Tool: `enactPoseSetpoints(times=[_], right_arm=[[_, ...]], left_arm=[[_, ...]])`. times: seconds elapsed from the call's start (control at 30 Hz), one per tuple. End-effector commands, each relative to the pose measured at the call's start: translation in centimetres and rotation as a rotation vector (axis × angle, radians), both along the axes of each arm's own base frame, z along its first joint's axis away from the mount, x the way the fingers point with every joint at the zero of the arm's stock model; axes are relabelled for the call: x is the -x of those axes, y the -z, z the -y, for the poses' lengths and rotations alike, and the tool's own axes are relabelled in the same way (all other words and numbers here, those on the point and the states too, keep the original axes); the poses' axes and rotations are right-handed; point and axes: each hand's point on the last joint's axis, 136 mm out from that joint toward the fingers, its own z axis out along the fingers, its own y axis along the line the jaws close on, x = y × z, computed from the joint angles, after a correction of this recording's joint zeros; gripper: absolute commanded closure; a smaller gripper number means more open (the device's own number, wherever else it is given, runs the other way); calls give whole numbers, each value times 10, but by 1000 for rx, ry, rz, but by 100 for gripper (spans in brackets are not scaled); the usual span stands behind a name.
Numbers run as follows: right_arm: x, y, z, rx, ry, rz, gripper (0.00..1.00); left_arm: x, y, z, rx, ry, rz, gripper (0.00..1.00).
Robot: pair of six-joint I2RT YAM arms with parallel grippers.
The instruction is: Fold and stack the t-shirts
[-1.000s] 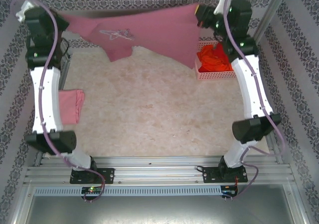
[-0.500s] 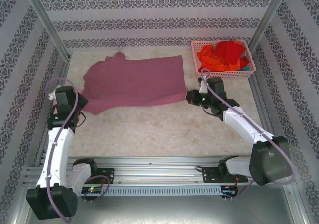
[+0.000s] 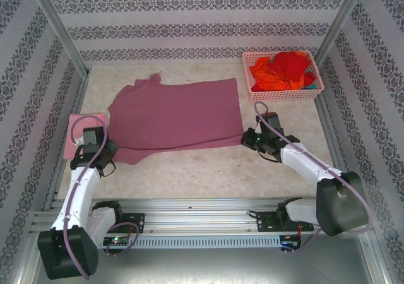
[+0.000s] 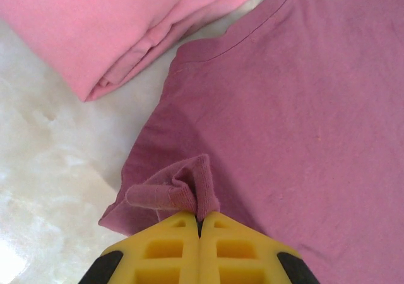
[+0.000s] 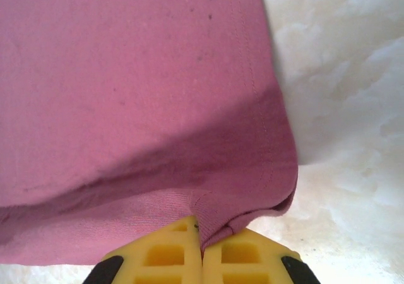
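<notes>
Both of my hands are clenched on the dusty mauve t-shirt (image 3: 177,113), which lies spread nearly flat across the middle of the bench (image 3: 208,167). My left hand (image 4: 199,224) pinches a small bunched fold of cloth at the shirt's near left corner (the fold stands up in a little ridge right at my fingertips). My right hand (image 5: 199,230) grips the hemmed near right corner, where the edge curls under slightly.

Beyond my left hand, by the left edge of the bench, a light pink t-shirt (image 3: 81,121) lies folded, close against the mauve one; whether the two touch I cannot tell. In the far right corner stands a pink lattice basket (image 3: 284,96), holding a crumpled red t-shirt (image 3: 290,63) and an orange t-shirt (image 3: 262,77) heaped together.
</notes>
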Motion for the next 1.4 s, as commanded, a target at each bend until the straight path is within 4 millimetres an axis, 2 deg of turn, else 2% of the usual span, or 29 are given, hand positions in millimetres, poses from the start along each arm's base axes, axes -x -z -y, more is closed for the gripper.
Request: enactPoseSetpoints(times=[0.0,0.13,0.2,0.4,0.5,0.63,0.77,1.0,1.1,1.27,1.37], right_arm=[[3,-7,5,16,30,20,100],[0,-42,7,28,20,108,100],[3,-70,12,42,23,190,100],[32,-147,35,69,66,399,100],[46,-179,42,69,76,478,100],[52,-205,47,79,77,529,100],[41,-205,40,91,45,509,100],[-8,-180,18,88,-7,456,100],[-20,-164,12,89,-22,418,100],[-34,-137,13,100,-3,365,100],[-53,-124,14,117,0,345,100]], left_arm=[[-1,-3,-5,-3,-31,18,100],[-5,-29,-11,-51,-21,38,100],[-3,-53,-14,-92,-10,58,100],[13,-124,-24,-224,-10,161,100],[16,-153,-24,-254,1,208,100],[14,-177,-22,-262,16,256,100],[5,-181,-21,-263,31,274,100],[-34,-150,-16,-190,76,221,100],[-39,-138,-17,-185,78,197,100],[-40,-117,-23,-211,70,141,100],[-54,-100,-26,-201,66,108,100]])
